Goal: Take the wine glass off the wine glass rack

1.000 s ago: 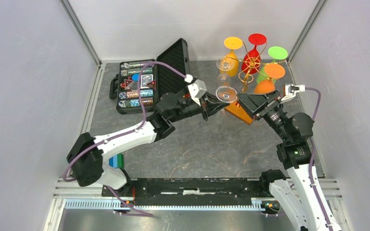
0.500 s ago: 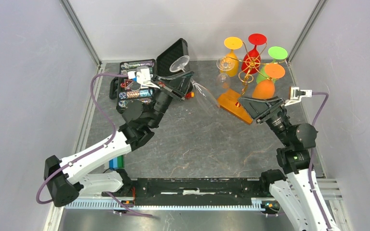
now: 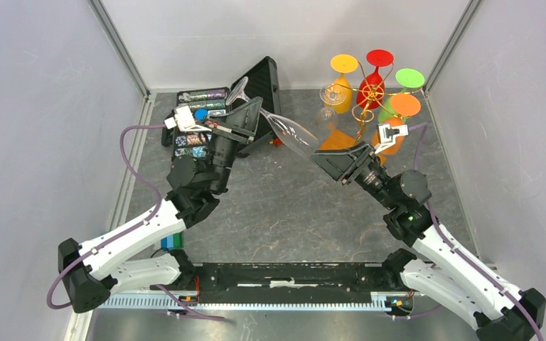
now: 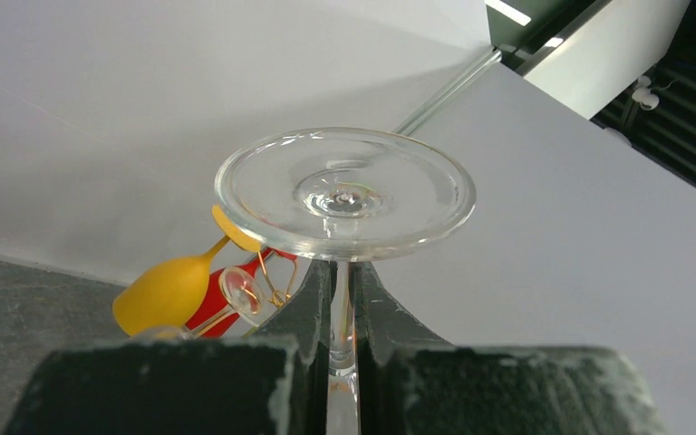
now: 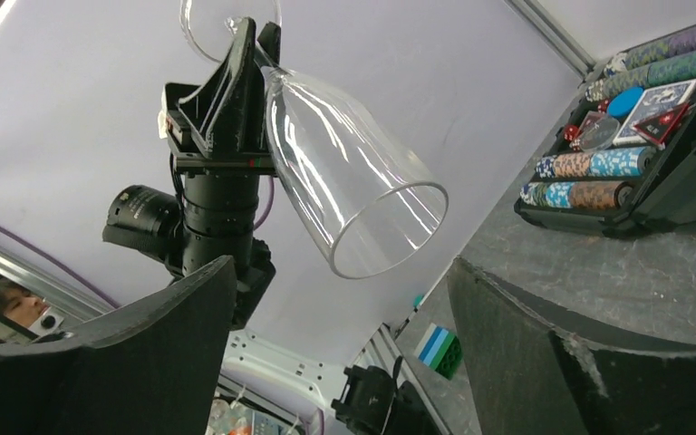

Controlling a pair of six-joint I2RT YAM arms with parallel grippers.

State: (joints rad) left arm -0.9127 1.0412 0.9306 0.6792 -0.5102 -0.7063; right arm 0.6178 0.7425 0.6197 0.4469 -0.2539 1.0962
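While stem-tight in left jaws, wine glass between chip case and rack, right jaws agape.

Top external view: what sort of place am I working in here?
Most likely a lab robot test cell, not a bar or kitchen: plain white panel walls box in a grey table, and the props are staged, a wine glass rack of coloured glasses and an open poker chip case.
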